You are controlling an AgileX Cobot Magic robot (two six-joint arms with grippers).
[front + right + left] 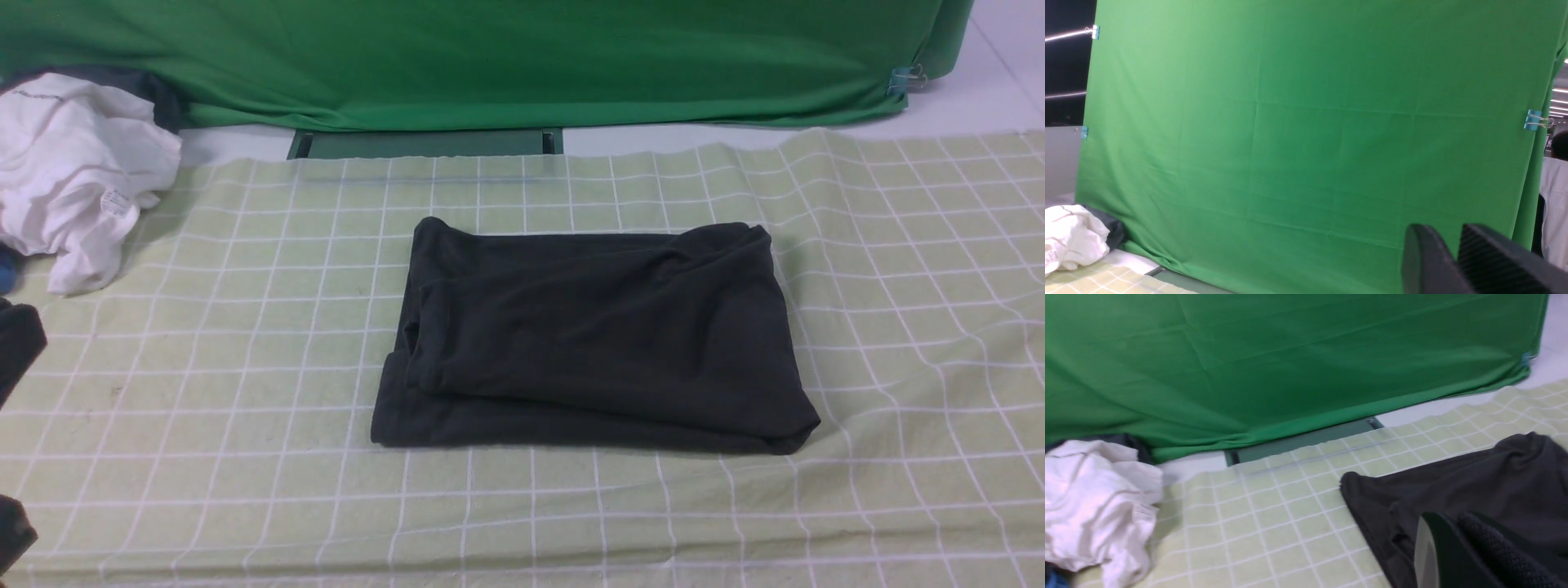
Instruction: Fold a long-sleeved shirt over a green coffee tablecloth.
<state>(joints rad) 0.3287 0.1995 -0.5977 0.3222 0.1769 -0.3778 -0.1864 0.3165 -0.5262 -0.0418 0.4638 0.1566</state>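
**Black shirt lies folded on the grid cloth, both arms drawn clear**

Front view: the long-sleeved shirt [596, 335] lies in the middle of the green coffee tablecloth [245, 392] as a compact dark rectangle with at least 2 layers showing, the upper one set back from the near edge. Its logo is not visible. No gripper touches it; only dark shapes at the left frame edge [16, 347] hint at the left arm. A crumpled white garment [73, 175] sits well apart at the far left corner, seemingly set aside out of the working area. The bright green backdrop [490, 57] hangs behind, pinned by a blue binder clip [902, 80]. Judging by the tidy bundle, the folding looks essentially done.

Left wrist view: the left gripper [1457, 547] shows at the frame edge with its 2 fingers pressed together and nothing between them, hovering high up to the left of the shirt without gripping it. The white garment [1094, 498] lies beyond.

Right wrist view: the right gripper [1457, 261] is raised and faces the backdrop [1290, 143], away from the shirt. Its fingers stand a narrow way apart and hold nothing, which fits an arm that has let go and pulled back.
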